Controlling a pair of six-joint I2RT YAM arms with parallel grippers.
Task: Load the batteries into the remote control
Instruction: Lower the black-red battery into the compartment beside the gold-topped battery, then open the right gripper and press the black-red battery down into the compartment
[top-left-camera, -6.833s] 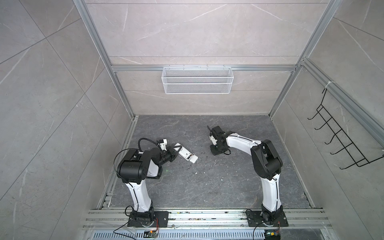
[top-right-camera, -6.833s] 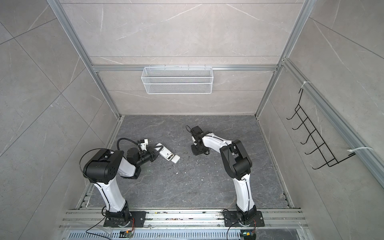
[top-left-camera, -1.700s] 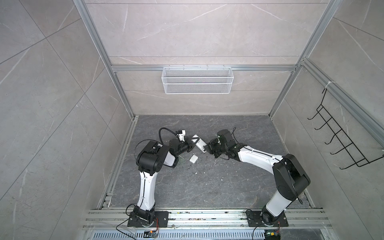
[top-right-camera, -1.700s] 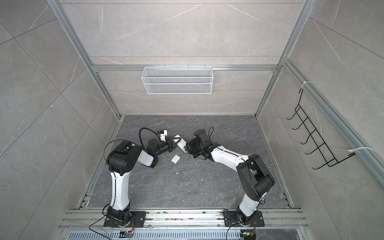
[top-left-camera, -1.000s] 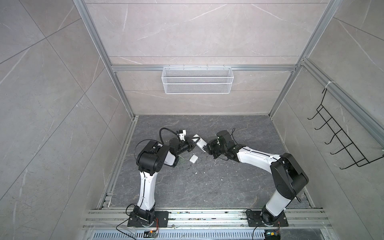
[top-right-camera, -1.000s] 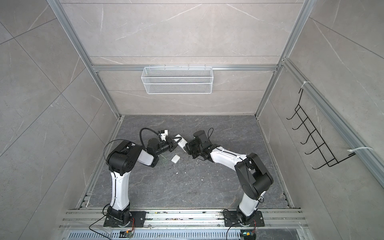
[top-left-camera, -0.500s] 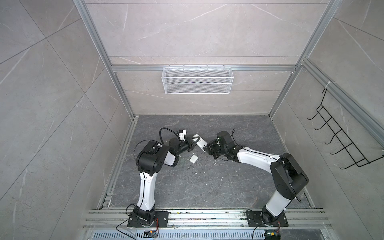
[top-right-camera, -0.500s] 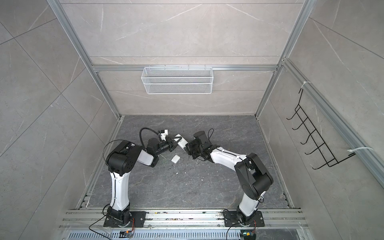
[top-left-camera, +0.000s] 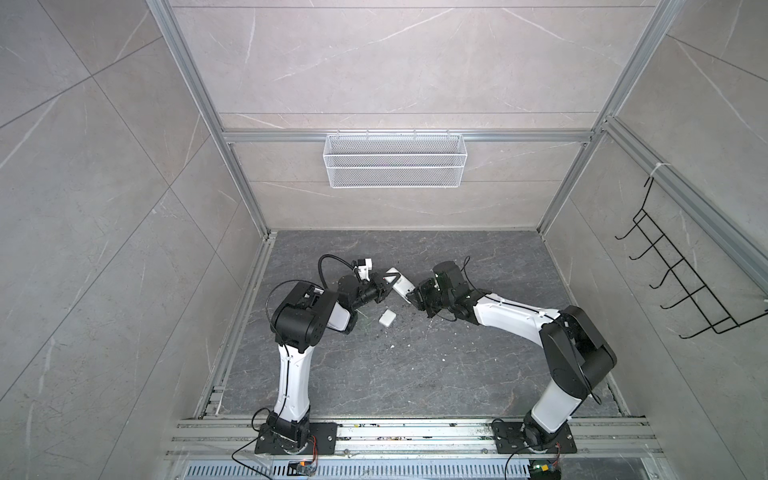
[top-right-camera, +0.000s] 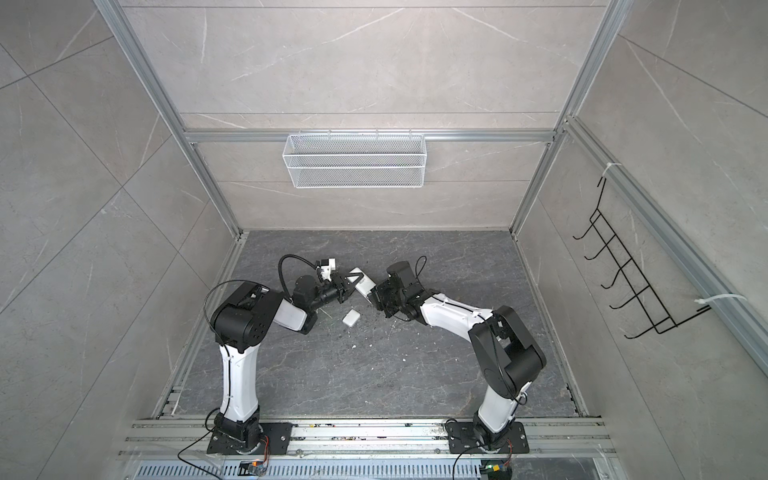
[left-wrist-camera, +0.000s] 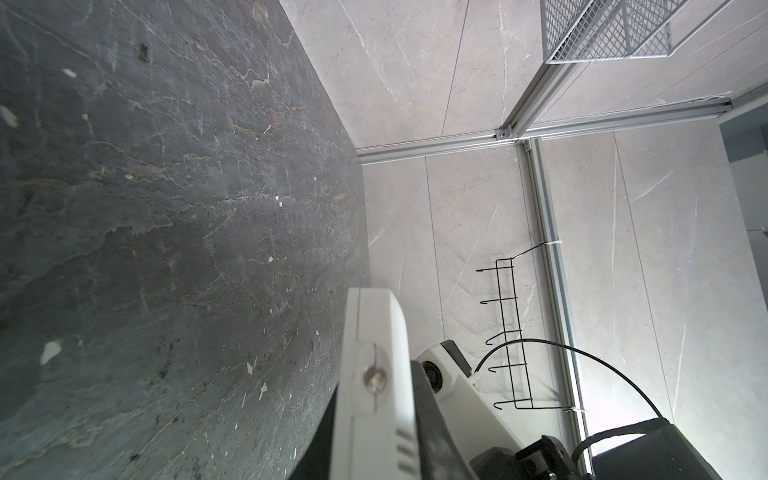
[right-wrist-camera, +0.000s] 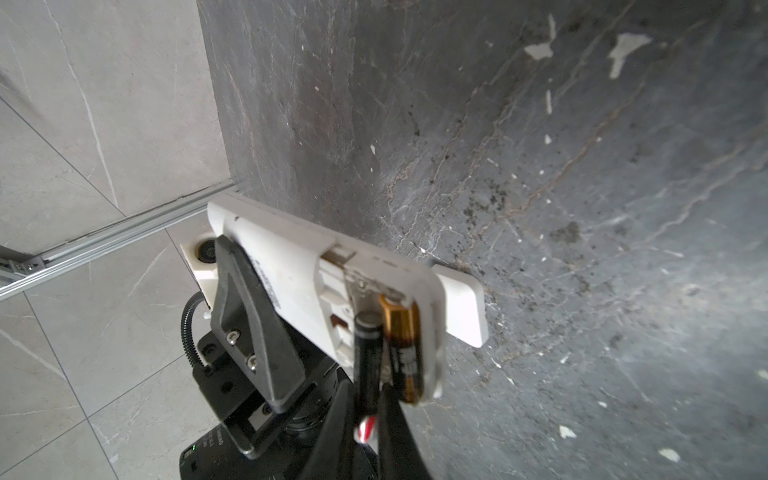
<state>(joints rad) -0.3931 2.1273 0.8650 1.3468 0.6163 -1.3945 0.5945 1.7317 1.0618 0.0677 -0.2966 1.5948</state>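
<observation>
I was in a lab robot cell: tile walls (top-left-camera: 395, 62), aluminium frame (top-left-camera: 523, 136), wire basket (top-left-camera: 394, 166), my bases bolted to a rail (top-left-camera: 415, 432).

One battery (right-wrist-camera: 405, 349) in the remote control (right-wrist-camera: 282, 266), second battery (right-wrist-camera: 368, 357) beside it, cover piece (top-left-camera: 387, 329) on floor (top-left-camera: 415, 374)

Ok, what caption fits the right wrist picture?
Right hand holds a second battery beside the first battery in the open remote control, gripped by the left hand.
</observation>
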